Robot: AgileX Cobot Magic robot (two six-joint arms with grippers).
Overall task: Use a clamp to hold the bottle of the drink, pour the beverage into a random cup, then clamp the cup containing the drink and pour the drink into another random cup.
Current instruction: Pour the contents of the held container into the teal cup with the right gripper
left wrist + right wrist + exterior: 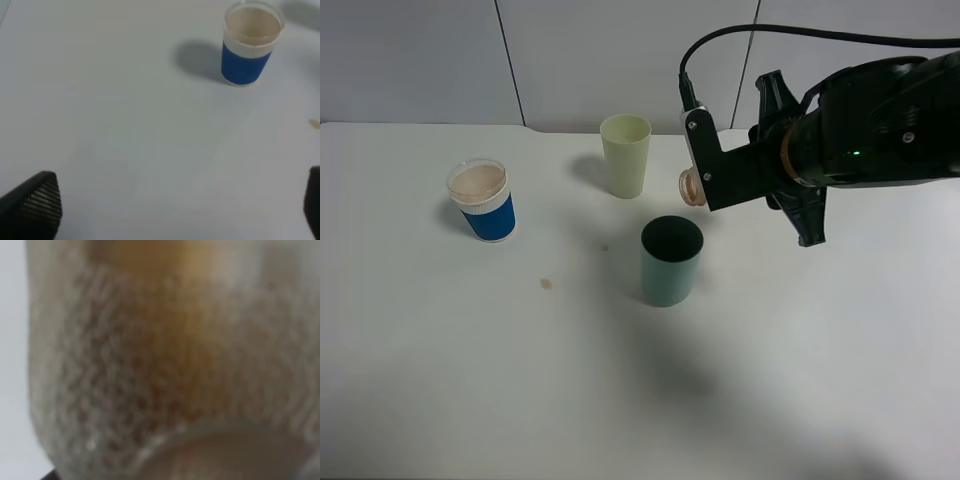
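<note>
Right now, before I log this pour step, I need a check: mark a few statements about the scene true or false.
1. The blue cup stands upright. True.
2. The left gripper is clamped on the blue cup. False: it is open, apart from the cup.
3. The right gripper holds the bottle tipped on its side. True.
4. In the high view, the teal cup stands left of the blue cup. False: right of it, near the bottle.
</note>
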